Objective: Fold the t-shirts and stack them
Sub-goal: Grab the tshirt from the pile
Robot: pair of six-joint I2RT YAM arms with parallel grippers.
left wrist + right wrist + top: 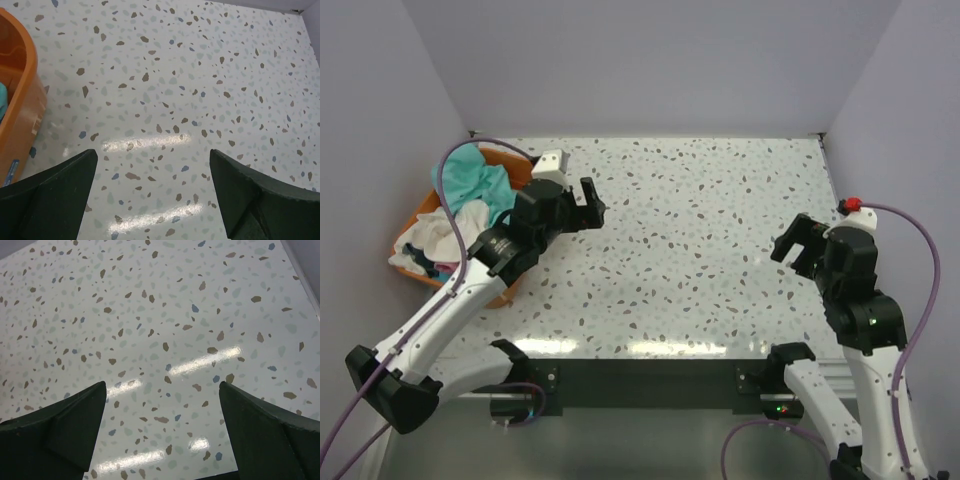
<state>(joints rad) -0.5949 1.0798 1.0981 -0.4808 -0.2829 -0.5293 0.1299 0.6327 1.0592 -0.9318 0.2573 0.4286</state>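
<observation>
Both my end effectors hang open over the worktop; the t-shirts are heaped in the basket.

My left end effector [588,205] hovers just right of the orange basket [418,215], its fingers spread wide and holding nothing; my wrist view shows only the speckled worktop [720,220] between them. My right end effector [798,245] is near the right edge, well apart from the basket, its jaws also wide apart and gripping nothing. The t-shirts [470,190] lie crumpled and unfolded inside the basket at the worktop's left side, a teal one towards the back and a white one nearer me.
</observation>
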